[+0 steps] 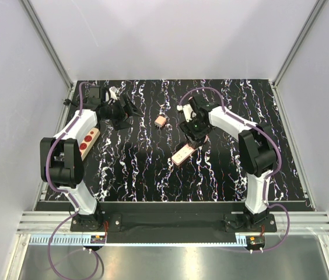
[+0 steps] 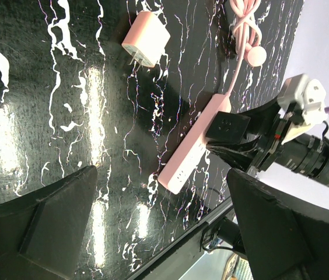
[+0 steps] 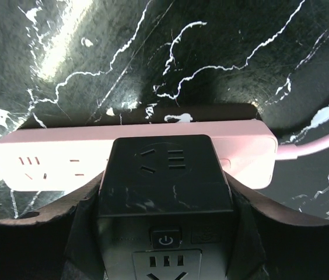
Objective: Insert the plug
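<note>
Plug (image 1: 161, 121) lies loose on the worktop (image 1: 153, 175), beyond the far end of the pink strip (image 1: 183, 155) and a little to its left. It is apart from the strip and touched by neither hand. In the left wrist view its prongs show, lying level along the surface.

Pink strip lies slantwise, its near end free. Its cord (image 2: 245, 23) runs off the far end into a tied coil.

Right hand (image 1: 194, 139) sits over the far half of the strip, clenched on a black adapter (image 3: 164, 175). A finger presses each side of the block. The adapter's socket face points at the wrist camera, and the block stands directly above the strip's top. Whether it touches the strip, cannot tell.

Left hand (image 2: 161, 172) is well left of the strip, above the worktop, fully released with nothing between the fingers.

Beige strip (image 1: 88, 142) lies far left of the pink strip, partly under the left arm.
</note>
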Controlling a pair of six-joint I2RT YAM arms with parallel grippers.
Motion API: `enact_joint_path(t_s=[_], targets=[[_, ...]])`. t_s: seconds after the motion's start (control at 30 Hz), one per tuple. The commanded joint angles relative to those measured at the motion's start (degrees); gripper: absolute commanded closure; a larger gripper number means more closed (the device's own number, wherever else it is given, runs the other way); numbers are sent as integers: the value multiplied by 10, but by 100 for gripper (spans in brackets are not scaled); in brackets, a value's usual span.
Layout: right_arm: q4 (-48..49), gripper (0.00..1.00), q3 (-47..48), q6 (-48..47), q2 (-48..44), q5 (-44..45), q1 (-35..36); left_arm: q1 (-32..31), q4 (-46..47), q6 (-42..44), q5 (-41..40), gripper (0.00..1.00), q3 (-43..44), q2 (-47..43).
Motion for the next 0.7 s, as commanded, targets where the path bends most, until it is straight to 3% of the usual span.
enact_joint_path(t_s=[0.0, 0.17, 0.37, 0.67], targets=[[9, 100, -19, 54, 61, -61, -21, 4, 19, -2, 16, 1, -4, -20], [-45, 100, 4, -30, 61, -81, -35, 4, 19, -4, 19, 1, -2, -19], [-100, 100, 72, -26, 106, -24, -31, 5, 20, -3, 17, 1, -3, -19], [-23, 100, -11, 38, 79, 36, -2, 6, 19, -3, 16, 1, -2, -18]])
